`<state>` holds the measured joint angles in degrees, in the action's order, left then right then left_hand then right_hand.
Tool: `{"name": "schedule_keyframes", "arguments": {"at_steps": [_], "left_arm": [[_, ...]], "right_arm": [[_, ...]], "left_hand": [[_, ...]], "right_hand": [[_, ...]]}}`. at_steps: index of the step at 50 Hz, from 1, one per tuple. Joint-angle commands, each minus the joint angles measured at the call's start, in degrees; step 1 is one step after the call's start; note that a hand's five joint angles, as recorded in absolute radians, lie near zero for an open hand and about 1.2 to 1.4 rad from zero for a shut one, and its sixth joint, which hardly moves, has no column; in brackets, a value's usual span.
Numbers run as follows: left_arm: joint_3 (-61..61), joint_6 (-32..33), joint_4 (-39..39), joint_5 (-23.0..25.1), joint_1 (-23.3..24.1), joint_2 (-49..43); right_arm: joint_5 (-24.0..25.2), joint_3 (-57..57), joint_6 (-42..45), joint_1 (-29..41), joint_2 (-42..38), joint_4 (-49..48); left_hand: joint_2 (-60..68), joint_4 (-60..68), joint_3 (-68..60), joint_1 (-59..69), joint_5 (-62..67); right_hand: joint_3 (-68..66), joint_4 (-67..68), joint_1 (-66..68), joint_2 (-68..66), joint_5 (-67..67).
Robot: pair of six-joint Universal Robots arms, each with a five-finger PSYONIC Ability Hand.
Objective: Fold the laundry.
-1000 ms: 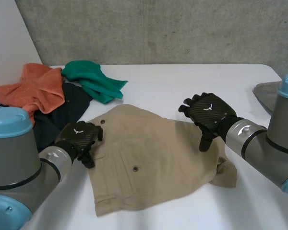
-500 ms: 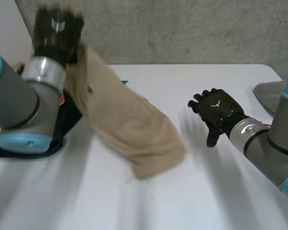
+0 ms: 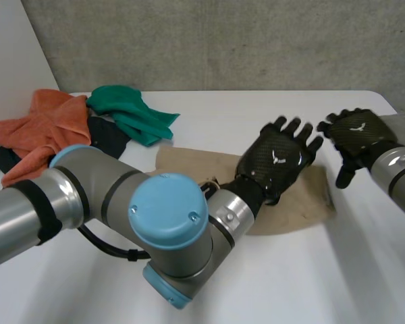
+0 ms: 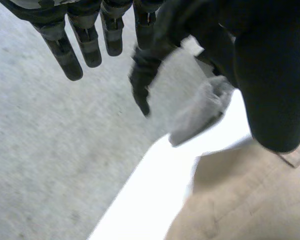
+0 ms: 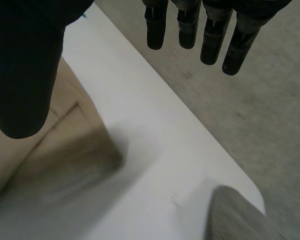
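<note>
Hovering left hand fingers spread, empty | right hand splayed, empty | tan shorts lying on table

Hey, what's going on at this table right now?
The robot is folding laundry. Its left arm reaches across a tan garment on the table, left hand open above its right end. The right hand is open nearby, holding nothing. An orange cloth, a green cloth and a dark cloth lie far left.

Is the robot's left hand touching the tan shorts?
Cannot tell. In the head view the left hand, fingers straight, sits over the tan shorts, hiding any gap. The left wrist view shows shorts past its thumb, no plain contact.
</note>
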<state>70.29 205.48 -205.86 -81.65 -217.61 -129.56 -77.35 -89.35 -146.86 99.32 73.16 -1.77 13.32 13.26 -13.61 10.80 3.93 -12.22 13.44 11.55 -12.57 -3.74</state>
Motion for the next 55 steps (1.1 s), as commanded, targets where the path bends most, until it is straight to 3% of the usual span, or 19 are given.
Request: {"name": "schedule_keyframes", "arguments": {"at_steps": [1,10,14,17,22,26,41,46,51,55], "left_arm": [[0.46,-0.08,1.17,-0.96,-0.44,3.08],[4.06,-0.08,1.25,-1.23,-8.08,12.57],[4.24,-0.61,2.74,-0.96,-13.79,13.55],[3.80,-1.31,7.30,-0.88,-18.45,13.20],[2.31,-3.76,17.22,-1.05,-26.44,12.06],[0.81,-5.70,22.50,-1.05,-29.53,9.16],[-0.95,-8.69,32.89,2.11,-31.82,0.72],[-0.77,-10.19,35.26,5.62,-31.73,0.36],[-0.60,-10.36,35.88,6.07,-31.65,0.45],[-0.25,-10.19,35.88,6.07,-31.65,0.80]], "right_arm": [[-0.26,4.09,1.31,-3.61,-0.82,0.10],[-0.35,9.81,1.41,-3.08,-0.21,2.47],[0.44,14.71,-2.97,0.42,-0.64,9.13],[1.58,18.24,-7.02,1.84,-1.96,13.09],[7.72,26.75,-13.43,2.98,-10.73,18.72],[10.62,32.82,-16.78,3.51,-17.23,20.05],[11.52,48.12,-17.76,7.20,-37.02,25.32],[11.34,50.15,-17.32,7.55,-40.20,25.50],[10.99,51.30,-16.53,7.90,-41.96,25.50],[10.73,51.47,-15.65,7.99,-42.83,25.50]], "left_hand": [[-3.32,-3.26,3.61,-0.80,-3.93],[-3.32,-3.26,3.61,-0.80,-3.93],[-2.94,-2.88,3.23,-0.42,-3.55],[-0.93,-0.86,1.22,1.59,-1.53],[-0.75,-0.69,1.04,1.76,-1.36],[0.25,0.31,0.04,2.77,-0.36],[5.63,5.69,-5.34,8.15,5.02],[21.92,21.98,-21.63,24.44,21.31],[44.96,45.02,-44.67,47.48,44.35],[56.42,56.48,-56.13,58.93,55.81]], "right_hand": [[2.22,-3.44,-1.55,2.57,3.74],[2.22,-3.44,-1.55,2.57,3.74],[2.22,-3.44,-1.55,2.57,3.74],[0.96,-2.18,-0.30,1.31,2.49],[0.79,-2.01,-0.12,1.14,2.32],[-2.05,0.83,2.72,-1.70,-0.53],[-6.94,5.73,7.61,-6.60,-5.42],[-9.62,8.41,10.29,-9.28,-8.10],[-17.19,15.98,17.86,-16.84,-15.67],[-23.09,21.87,23.75,-22.74,-21.56]]}}
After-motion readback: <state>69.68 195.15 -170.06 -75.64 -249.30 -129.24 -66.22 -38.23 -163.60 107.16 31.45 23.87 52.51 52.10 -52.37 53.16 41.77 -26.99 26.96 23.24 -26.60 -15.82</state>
